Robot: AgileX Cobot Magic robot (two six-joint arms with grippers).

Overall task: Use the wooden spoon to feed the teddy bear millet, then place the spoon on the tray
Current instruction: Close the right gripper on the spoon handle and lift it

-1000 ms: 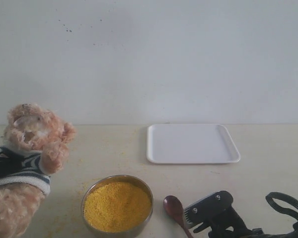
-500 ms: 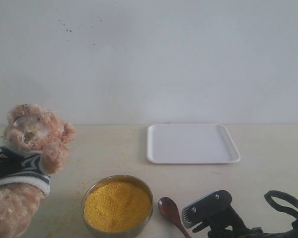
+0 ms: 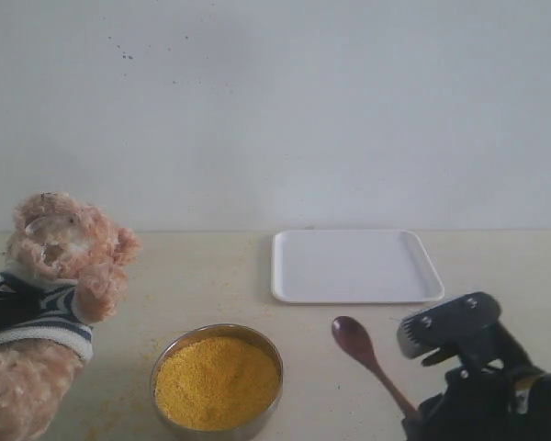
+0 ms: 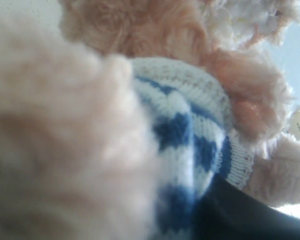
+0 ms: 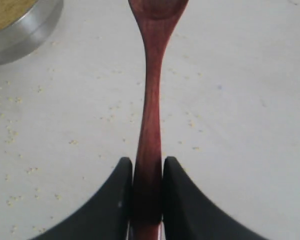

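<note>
The teddy bear (image 3: 60, 276) stands at the left edge in its striped shirt; its fur and shirt (image 4: 190, 135) fill the left wrist view. A dark finger (image 4: 230, 210) of my left gripper presses against the shirt, so the gripper seems shut on the bear. The millet (image 3: 217, 381) fills the metal bowl (image 3: 165, 363) at the front. My right gripper (image 5: 147, 162) is shut on the handle of the wooden spoon (image 5: 151, 100). The spoon (image 3: 354, 338) slants up over the table right of the metal bowl (image 5: 25, 30), its oval bowl showing no grains. The white tray (image 3: 354, 266) lies behind.
Loose yellow grains (image 5: 20, 165) are scattered over the beige tabletop near the bowl. A plain white wall stands behind the table. The right arm's dark body (image 3: 496, 395) fills the front right corner.
My right gripper has risen and moved right with the spoon, whose bowl now sits higher and farther from the metal bowl. The bear and left arm have not moved.
</note>
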